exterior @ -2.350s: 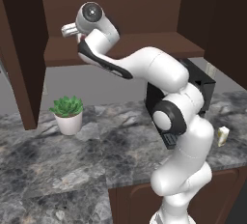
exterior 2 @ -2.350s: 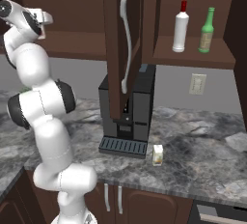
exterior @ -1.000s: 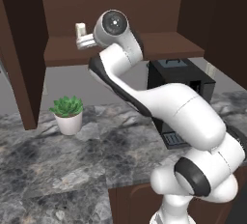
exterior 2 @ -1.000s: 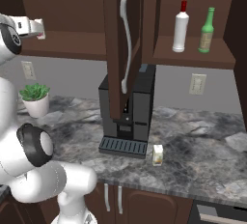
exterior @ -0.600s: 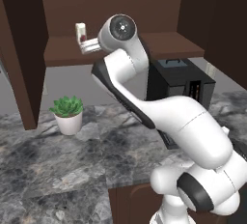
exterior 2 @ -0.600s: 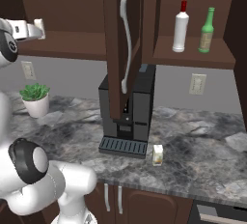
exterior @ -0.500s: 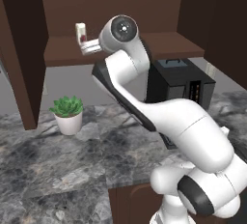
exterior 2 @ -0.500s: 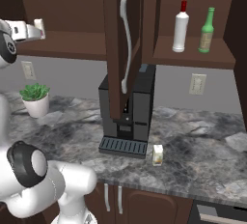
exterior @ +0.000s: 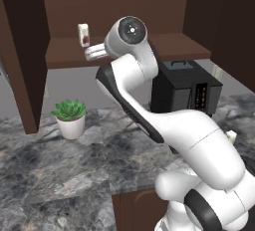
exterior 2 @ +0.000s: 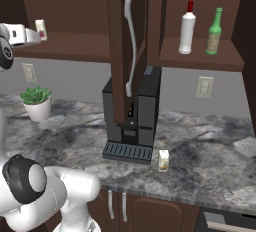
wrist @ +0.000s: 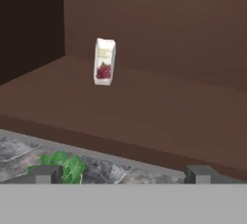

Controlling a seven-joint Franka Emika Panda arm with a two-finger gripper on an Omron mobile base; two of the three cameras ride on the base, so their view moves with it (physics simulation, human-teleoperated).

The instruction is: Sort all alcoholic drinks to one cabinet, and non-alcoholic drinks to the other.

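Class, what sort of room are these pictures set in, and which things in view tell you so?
A kitchen, apparently rendered: a marbled grey counter carries a black coffee machine, with dark wooden wall cabinets above and bottles on a shelf.

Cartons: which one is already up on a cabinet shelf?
The white carton with the red mark. It stands upright on the wide cabinet's shelf, in front of the open gripper. The cream carton sits on the counter beside the coffee machine.
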